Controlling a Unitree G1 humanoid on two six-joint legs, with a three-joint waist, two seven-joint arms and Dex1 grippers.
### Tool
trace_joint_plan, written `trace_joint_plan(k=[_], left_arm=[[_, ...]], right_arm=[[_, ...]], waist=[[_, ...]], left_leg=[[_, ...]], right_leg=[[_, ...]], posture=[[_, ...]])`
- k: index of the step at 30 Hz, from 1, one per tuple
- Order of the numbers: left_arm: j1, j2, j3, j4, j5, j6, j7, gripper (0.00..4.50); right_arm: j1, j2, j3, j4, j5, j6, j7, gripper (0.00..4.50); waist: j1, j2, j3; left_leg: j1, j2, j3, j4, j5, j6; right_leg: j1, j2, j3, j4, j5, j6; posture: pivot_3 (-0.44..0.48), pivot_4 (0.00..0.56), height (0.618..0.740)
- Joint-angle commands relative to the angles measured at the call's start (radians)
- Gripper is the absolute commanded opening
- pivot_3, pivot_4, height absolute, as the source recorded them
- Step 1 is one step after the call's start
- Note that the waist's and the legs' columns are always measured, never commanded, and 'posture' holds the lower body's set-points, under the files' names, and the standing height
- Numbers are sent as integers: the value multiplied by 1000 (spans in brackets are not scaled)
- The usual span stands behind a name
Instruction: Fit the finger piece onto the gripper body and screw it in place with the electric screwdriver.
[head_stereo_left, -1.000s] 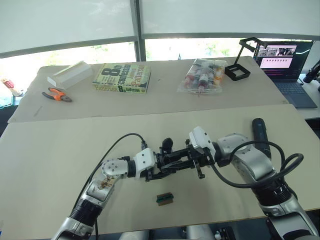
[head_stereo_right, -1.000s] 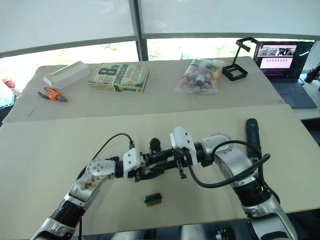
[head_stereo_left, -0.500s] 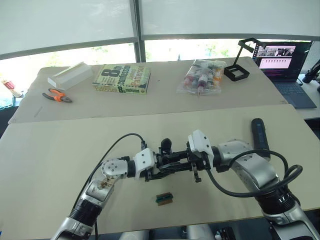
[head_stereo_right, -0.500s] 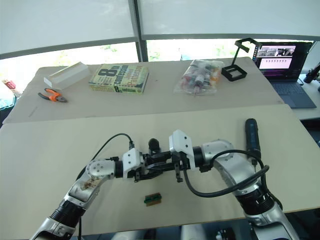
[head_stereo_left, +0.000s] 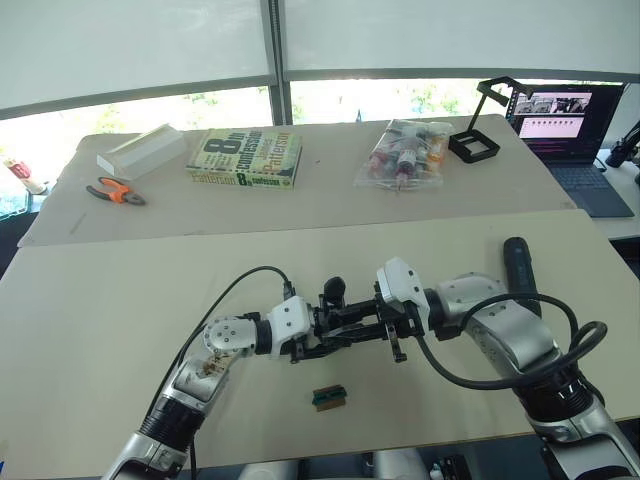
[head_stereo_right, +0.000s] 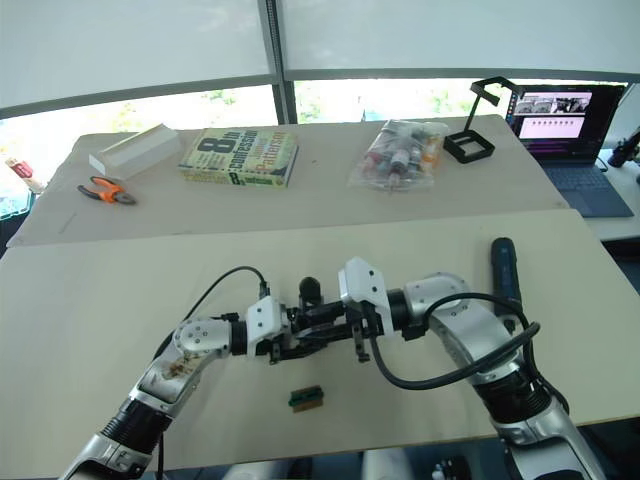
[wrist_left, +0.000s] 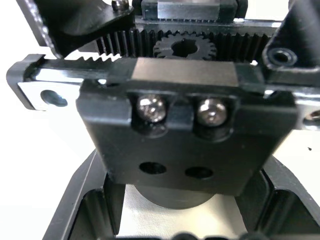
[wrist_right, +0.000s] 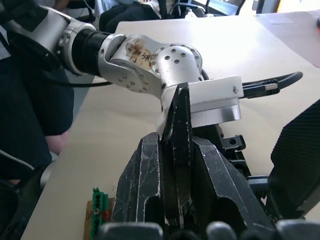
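**Finger piece brought to the gripper body; fitting not confirmed, screwdriver not yet in hand**

The right gripper (head_stereo_left: 378, 325) is closed tight on the finger piece (wrist_right: 180, 150). In the right wrist view the thin black wedge stands on edge, pinched between the two fingers (wrist_right: 145, 190).

The left gripper (head_stereo_left: 318, 335) is closed around the gripper body (wrist_left: 185, 130). The left wrist view shows the block close up with its toothed rack, small gear and two screw heads facing the camera. Two empty holes sit below the screws.

Both grippers meet tip to tip over the middle of the near table (head_stereo_left: 100, 300), with the two parts just beside each other. Whether the wedge is touching its seat cannot be told.

Over the last second the grippers have hardly moved. The right one has only edged slightly along the left, and the right forearm has shifted a little. This reads as fine alignment rather than a completed fit.

The electric screwdriver (head_stereo_left: 520, 268) lies untouched on the table beyond the right arm, well apart from the work. A small green-and-brown block (head_stereo_left: 328, 397) rests on the table near the grippers, on the robot's side.

Assessment: the task is in its first half. With both grippers occupied, the wedge must hold on the body by itself before the right gripper can let go and fetch the screwdriver. A slip on release is the main risk.
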Motion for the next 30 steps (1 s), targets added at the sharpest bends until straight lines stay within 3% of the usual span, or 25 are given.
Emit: trace_joint_plan(k=[1, 13, 30], left_arm=[[-33, -4, 16, -20, -7, -21, 11, 2354], [-44, -6, 21, -11, -8, -24, 13, 2354], [-38, 1, 27, -24, -10, -15, 17, 2354]], right_arm=[[29, -43, 52, 89, -73, 61, 4, 353], [42, -34, 21, 35, -16, 244, -110, 353], [53, -54, 80, 50, -72, 153, -72, 353]], waist=[[1, 0, 0], [5, 0, 0], [5, 0, 0]], left_leg=[[0, 0, 0, 0, 0, 0], [0, 0, 0, 0, 0, 0], [0, 0, 0, 0, 0, 0]], right_leg=[[0, 0, 0, 0, 0, 0], [0, 0, 0, 0, 0, 0], [0, 0, 0, 0, 0, 0]], posture=[[0, 150, 740], [0, 150, 740], [0, 150, 740]])
